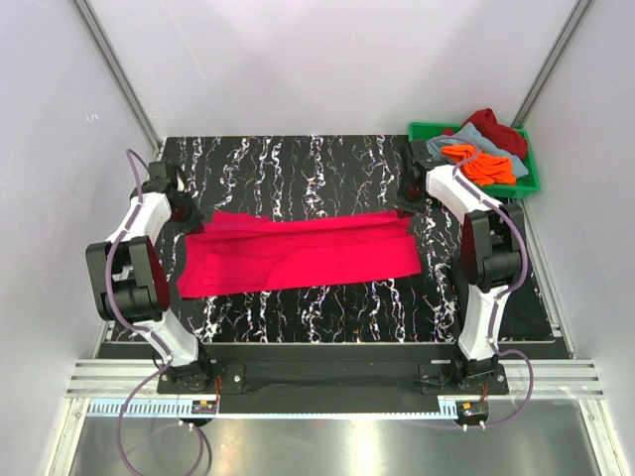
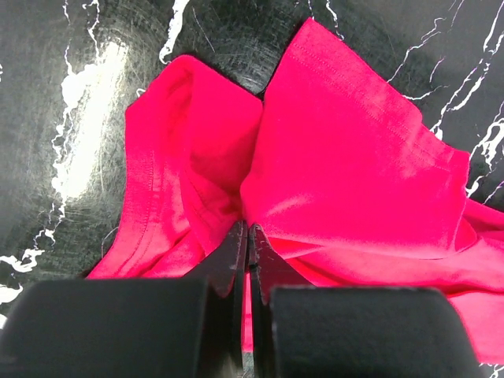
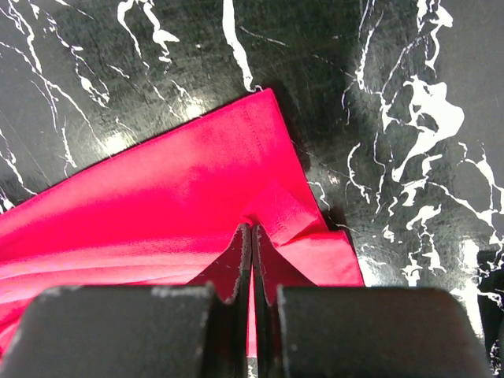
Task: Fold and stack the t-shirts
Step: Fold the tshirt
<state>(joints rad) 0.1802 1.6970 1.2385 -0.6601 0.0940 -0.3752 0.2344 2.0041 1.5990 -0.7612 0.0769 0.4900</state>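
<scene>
Two jaw pairs clamped on bright pinkish-red soft cloth t-shirt [image 1: 298, 260]: left jaws pinch bunched end, right jaws pinch hem corner. Shirt spread between them on black white-veined worktop [image 1: 327, 307]. Cloth light, limp; grip corners.

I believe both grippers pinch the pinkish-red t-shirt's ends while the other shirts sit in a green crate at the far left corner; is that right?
Not quite: the top external view shows the green crate holding the other shirts at the far right corner. The left gripper and right gripper do pinch the pinkish-red t-shirt.
</scene>
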